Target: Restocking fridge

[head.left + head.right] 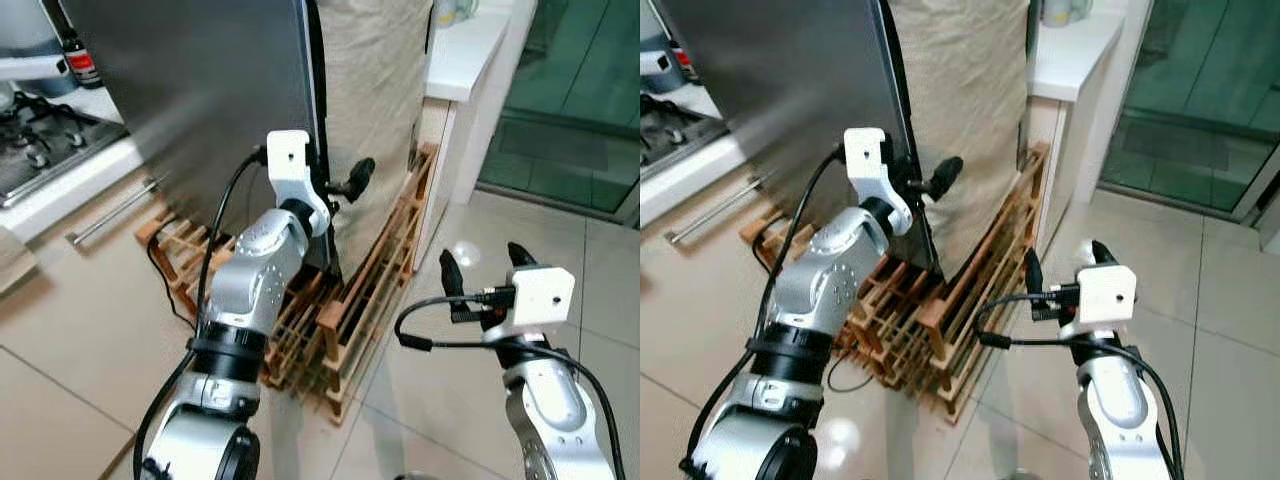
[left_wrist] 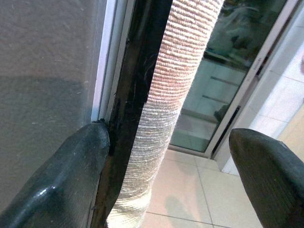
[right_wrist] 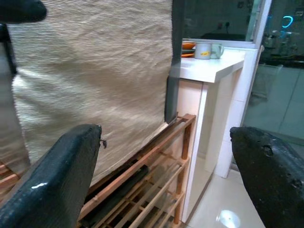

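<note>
The fridge's grey door [image 1: 200,100] stands ahead on the left, with a black edge [image 2: 137,95] running down its right side. A beige woven cloth [image 1: 370,100] hangs over the fridge body beside it. My left gripper [image 1: 338,186] is raised to that edge and open. One finger [image 2: 71,180] touches the door by the black strip and the other finger [image 1: 358,178] is out in front of the cloth. My right gripper [image 1: 485,262] hovers open over the tiled floor to the right, holding nothing.
A wooden slatted rack [image 1: 360,300] lies on the floor against the fridge's base, under my left arm. A white counter [image 1: 465,50] with cups [image 3: 204,50] stands right of the fridge, and a glass door [image 1: 580,100] beyond it. A stove [image 1: 30,140] and bottle [image 1: 75,55] are far left.
</note>
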### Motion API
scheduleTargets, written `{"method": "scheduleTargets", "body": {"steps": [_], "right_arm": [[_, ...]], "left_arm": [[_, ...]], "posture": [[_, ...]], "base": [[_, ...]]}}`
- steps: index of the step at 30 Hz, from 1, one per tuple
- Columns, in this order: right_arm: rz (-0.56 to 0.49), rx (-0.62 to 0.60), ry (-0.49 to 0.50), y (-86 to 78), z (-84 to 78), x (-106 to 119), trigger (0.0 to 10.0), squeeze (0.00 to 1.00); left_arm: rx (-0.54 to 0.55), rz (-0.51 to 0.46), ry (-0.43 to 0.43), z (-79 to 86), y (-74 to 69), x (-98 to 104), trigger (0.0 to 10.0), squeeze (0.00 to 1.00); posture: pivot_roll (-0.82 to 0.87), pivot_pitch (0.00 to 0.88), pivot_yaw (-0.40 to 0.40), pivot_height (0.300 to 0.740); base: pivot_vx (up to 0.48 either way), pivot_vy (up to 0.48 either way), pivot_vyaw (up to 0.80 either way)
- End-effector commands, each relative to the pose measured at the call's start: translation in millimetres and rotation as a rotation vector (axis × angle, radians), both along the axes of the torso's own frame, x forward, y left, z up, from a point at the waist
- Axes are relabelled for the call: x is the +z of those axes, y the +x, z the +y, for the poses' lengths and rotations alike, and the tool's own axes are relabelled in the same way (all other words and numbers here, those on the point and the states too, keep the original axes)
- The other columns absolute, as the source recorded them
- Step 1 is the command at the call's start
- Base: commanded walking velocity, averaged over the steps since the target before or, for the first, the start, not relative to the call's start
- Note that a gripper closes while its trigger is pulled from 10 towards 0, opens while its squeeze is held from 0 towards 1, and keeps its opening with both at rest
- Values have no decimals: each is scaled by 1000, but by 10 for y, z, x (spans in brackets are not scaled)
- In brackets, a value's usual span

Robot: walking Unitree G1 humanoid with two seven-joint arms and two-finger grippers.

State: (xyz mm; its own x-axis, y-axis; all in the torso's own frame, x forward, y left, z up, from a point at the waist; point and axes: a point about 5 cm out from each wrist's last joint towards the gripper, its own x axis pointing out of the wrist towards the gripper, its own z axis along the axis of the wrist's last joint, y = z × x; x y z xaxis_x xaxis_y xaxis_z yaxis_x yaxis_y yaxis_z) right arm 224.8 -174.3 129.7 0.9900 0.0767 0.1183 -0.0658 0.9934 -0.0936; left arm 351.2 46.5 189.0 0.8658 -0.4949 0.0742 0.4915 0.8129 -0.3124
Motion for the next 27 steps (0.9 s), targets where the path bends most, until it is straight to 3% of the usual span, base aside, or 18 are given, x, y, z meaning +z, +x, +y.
{"method": "scheduleTargets", "body": {"steps": [1,5,8,10,11,14,15,17,20,23,27], "right_arm": [[9,19,11,5,45,-4,10000,0],[9,19,10,11,44,-3,10000,0],[8,21,11,29,53,-3,10000,0],[5,23,11,29,63,7,10000,0],[5,23,11,29,63,7,10000,0],[9,15,14,6,49,-2,10000,0],[9,15,14,6,49,-2,10000,0],[19,10,17,-22,49,-24,10000,0],[19,9,17,-23,52,-25,10000,0],[24,-7,18,-45,35,-30,10000,0],[27,-13,17,-64,27,-39,10000,0]], "left_arm": [[-103,-19,27,-220,-5,-8,10000,0],[-147,-30,22,-352,-13,-2,10000,0],[-268,-45,-13,-647,-79,42,10000,0],[-408,-89,-59,-881,-185,154,10000,0],[-408,-89,-59,-881,-185,154,10000,0],[-625,-134,-176,-1146,-387,355,10000,0],[-625,-134,-176,-1146,-387,355,10000,0],[-785,-174,-290,-1428,-627,613,10000,0],[-820,-185,-315,-1465,-676,662,10000,0],[-994,-209,-463,-1519,-890,874,10000,0],[-1030,-212,-497,-1483,-917,916,10000,0]], "posture": [[-188,0,110,740],[-188,0,110,740],[-203,0,110,740],[-212,0,116,740],[-212,0,116,740],[-223,0,120,740],[-223,0,120,740],[-226,0,119,740],[-226,0,119,740],[-242,0,129,740],[-242,0,129,740]], "base": [[0,0,0],[0,0,0],[0,0,0],[0,0,0],[0,0,0],[0,0,0],[0,0,0],[0,0,0],[0,0,0],[0,0,0],[0,0,0]]}}
